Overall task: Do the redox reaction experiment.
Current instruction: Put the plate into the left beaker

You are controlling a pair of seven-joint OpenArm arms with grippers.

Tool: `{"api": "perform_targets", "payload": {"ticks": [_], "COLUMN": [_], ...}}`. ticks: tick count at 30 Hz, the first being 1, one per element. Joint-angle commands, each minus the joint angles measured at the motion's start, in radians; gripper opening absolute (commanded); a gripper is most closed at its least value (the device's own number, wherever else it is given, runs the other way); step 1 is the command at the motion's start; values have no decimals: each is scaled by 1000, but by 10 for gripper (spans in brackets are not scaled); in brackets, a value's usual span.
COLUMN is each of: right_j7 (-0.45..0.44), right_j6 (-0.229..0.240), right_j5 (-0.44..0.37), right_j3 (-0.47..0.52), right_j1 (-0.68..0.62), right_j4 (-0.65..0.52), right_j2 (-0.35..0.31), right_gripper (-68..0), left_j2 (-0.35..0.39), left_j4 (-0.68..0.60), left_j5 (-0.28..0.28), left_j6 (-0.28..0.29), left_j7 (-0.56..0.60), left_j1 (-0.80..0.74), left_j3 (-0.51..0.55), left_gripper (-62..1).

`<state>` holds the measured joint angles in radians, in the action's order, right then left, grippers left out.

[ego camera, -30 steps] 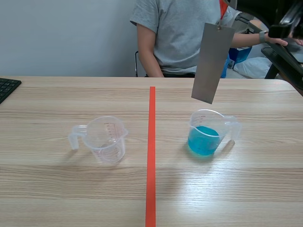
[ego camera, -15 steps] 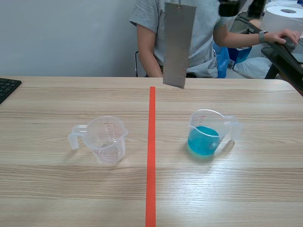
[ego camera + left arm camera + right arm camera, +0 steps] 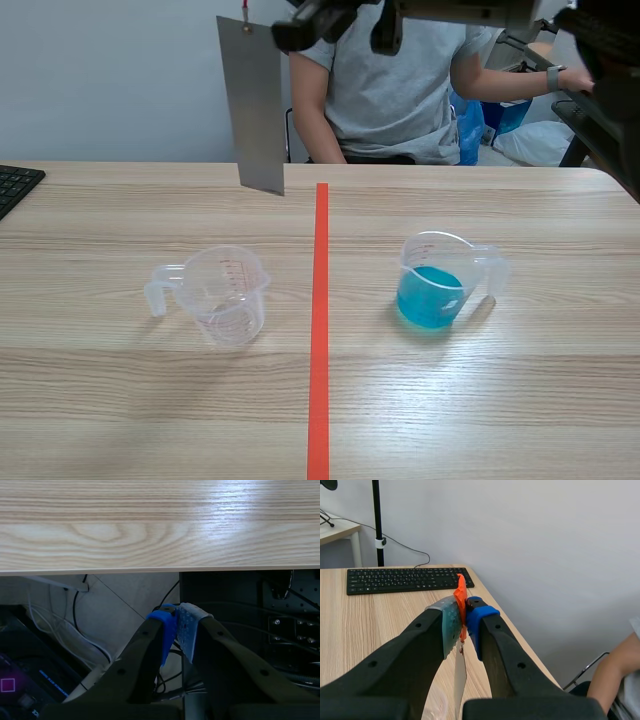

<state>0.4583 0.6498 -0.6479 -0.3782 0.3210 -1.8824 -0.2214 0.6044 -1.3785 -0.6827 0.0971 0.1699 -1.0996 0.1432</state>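
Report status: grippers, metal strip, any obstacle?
Left gripper shut, empty, off the wooden table. Right gripper shut on orange tag; flat grey metal strip hangs from it, raised. Path to empty clear cup open.

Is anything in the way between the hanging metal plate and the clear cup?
No, nothing visible. The metal plate hangs from the right gripper, higher than the clear cup, with only open air between them. The cup of blue liquid stands across the orange tape line, out of the way.

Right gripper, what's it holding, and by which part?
The right gripper holds the grey metal sheet by the orange tab at its top; the sheet hangs below.
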Motion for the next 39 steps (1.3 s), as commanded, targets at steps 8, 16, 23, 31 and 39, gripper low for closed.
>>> {"api": "perform_targets", "payload": {"ticks": [8,16,23,31,39], "right_j7": [-16,-22,-43,-67,-109], "right_j6": [-31,-56,-60,-60,-59], "right_j5": [119,189,223,253,267], "right_j3": [-99,-167,-209,-219,-219], "right_j1": [31,31,31,30,30], "right_j4": [31,51,93,132,201], "right_j2": [100,155,166,166,166], "right_gripper": [-660,-660,-660,-660,-660], "left_j2": [-11,-11,-11,-11,-11], "left_j4": [-8,-8,-8,-8,-8], "left_j5": [-6,-6,-6,-6,-6], "left_j6": [-1,-1,-1,-1,-1], "left_j7": [13,13,13,13,13], "left_j1": [0,6,6,6,6], "left_j3": [-3,-3,-3,-3,-3], "left_gripper": [-562,-562,-562,-562,-562]}}
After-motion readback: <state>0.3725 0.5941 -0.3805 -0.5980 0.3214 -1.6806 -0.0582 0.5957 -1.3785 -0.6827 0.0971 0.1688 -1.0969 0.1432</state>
